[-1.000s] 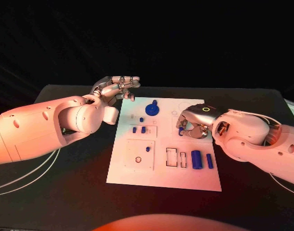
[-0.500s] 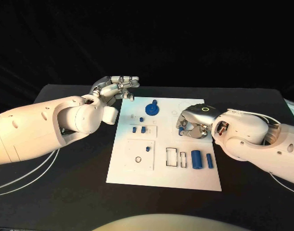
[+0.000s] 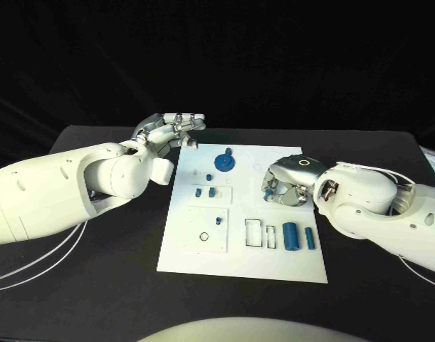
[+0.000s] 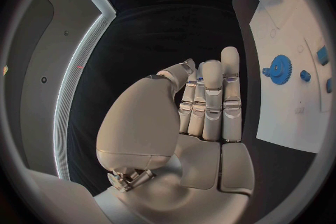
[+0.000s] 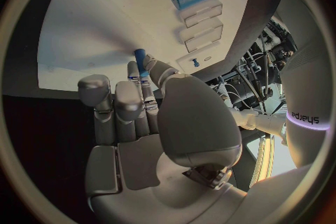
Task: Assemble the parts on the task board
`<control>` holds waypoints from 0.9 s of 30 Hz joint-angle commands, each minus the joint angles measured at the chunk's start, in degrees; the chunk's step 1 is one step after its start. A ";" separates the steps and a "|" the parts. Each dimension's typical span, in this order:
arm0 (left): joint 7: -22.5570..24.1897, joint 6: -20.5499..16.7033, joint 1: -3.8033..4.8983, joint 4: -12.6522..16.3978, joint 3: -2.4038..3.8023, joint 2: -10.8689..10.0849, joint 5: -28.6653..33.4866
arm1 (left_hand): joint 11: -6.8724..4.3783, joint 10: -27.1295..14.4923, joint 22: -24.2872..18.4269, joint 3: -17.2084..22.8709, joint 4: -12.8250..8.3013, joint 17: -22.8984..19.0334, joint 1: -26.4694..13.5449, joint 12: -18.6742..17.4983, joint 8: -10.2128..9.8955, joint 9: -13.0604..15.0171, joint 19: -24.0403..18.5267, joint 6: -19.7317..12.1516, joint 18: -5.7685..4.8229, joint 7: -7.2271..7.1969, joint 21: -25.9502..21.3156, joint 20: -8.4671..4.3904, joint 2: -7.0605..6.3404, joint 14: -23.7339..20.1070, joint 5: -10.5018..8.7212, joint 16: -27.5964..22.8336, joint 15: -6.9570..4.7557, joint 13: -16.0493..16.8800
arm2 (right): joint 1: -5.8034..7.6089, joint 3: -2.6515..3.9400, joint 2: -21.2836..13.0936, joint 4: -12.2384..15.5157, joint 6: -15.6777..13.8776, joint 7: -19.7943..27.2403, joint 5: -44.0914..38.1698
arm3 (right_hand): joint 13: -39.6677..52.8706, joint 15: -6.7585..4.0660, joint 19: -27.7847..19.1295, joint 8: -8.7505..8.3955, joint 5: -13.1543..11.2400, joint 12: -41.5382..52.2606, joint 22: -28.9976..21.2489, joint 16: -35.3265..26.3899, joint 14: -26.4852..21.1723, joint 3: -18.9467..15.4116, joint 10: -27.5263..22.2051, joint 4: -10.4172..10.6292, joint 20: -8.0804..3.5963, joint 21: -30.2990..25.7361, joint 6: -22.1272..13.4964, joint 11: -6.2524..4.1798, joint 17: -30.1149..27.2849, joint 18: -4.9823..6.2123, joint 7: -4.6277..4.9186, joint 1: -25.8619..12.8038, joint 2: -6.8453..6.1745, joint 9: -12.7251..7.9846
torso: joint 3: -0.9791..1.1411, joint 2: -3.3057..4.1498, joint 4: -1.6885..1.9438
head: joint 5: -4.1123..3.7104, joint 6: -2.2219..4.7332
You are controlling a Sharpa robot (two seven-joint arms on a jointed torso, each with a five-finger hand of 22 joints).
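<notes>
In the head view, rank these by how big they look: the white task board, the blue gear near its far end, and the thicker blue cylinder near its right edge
1. task board
2. thicker blue cylinder
3. blue gear, looking only somewhat smaller than the cylinder, so that order is less sure.

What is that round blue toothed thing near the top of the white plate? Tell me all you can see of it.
It is a blue gear, apparently plastic, with teeth all round its rim and a hub at its centre. It lies flat on the white task board, near the board's far edge. A smaller blue piece sits against its far side, and the pictures cannot show whether the two are joined. Neither hand touches it: the left hand is off the board's far left corner, and the right hand is over the board's right side.
</notes>
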 commanded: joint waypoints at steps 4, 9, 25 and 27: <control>0.22 0.71 0.02 -0.19 0.03 0.12 -0.29 | 0.18 -0.42 -0.05 -0.33 0.09 -0.05 0.02 0.18 0.37 -0.05 -0.20 -0.09 0.67 0.25 -0.20 0.00 0.46 -0.26 0.23 -0.29 0.05 0.05 | -0.24 -0.06 -0.67 0.19 -7.77 0.40 2.12 | 0.06 -0.49 0.58 0.30 -0.22 -0.50 0.45 0.58 0.93 0.47 0.76 0.10 0.00 0.47 0.55 0.03 0.43 0.14 -0.06 -0.84 0.39 0.27 | -0.04 -0.02 0.10 | -0.03 0.03; 0.24 0.68 0.02 -0.45 0.03 0.17 -0.29 | 0.18 -0.45 -0.07 -0.33 0.09 -0.06 0.01 0.22 0.38 -0.06 -0.20 -0.09 0.67 0.26 -0.23 0.00 0.52 -0.27 0.24 -0.29 0.06 0.06 | 0.08 0.35 -1.75 1.10 -9.49 0.88 4.88 | 0.05 -0.50 0.60 0.28 -0.29 -0.57 0.49 0.63 0.95 0.51 0.82 0.17 -0.03 0.51 0.56 0.02 0.46 0.13 -0.06 -0.94 0.36 0.28 | -0.07 -0.07 0.07 | -0.09 0.17; 0.24 0.83 0.00 -0.82 0.02 0.52 -0.29 | 0.18 -0.45 -0.07 -0.33 0.09 -0.06 0.01 0.22 0.38 -0.06 -0.20 -0.09 0.67 0.26 -0.23 0.00 0.52 -0.27 0.24 -0.29 0.06 0.06 | 1.13 0.69 -1.91 7.63 -6.77 2.31 14.23 | 0.00 -0.51 0.65 0.17 0.03 -0.92 0.60 0.89 1.01 0.83 0.80 0.17 -0.12 0.61 0.48 0.04 0.72 0.12 0.01 -0.94 0.33 0.30 | -0.13 -0.04 0.25 | 0.05 0.25; 0.25 0.84 -0.01 -0.86 0.02 0.56 -0.29 | 0.18 -0.45 -0.07 -0.33 0.09 -0.06 0.01 0.22 0.38 -0.06 -0.20 -0.09 0.67 0.26 -0.23 0.00 0.52 -0.27 0.24 -0.29 0.06 0.06 | 0.66 0.61 -0.95 8.20 -6.77 2.72 14.06 | 0.00 -0.51 0.64 0.15 0.11 -0.97 0.58 0.92 1.02 0.89 0.80 0.15 -0.13 0.61 0.46 0.05 0.74 0.13 0.02 -0.92 0.34 0.30 | -0.16 -0.03 0.29 | 0.13 0.28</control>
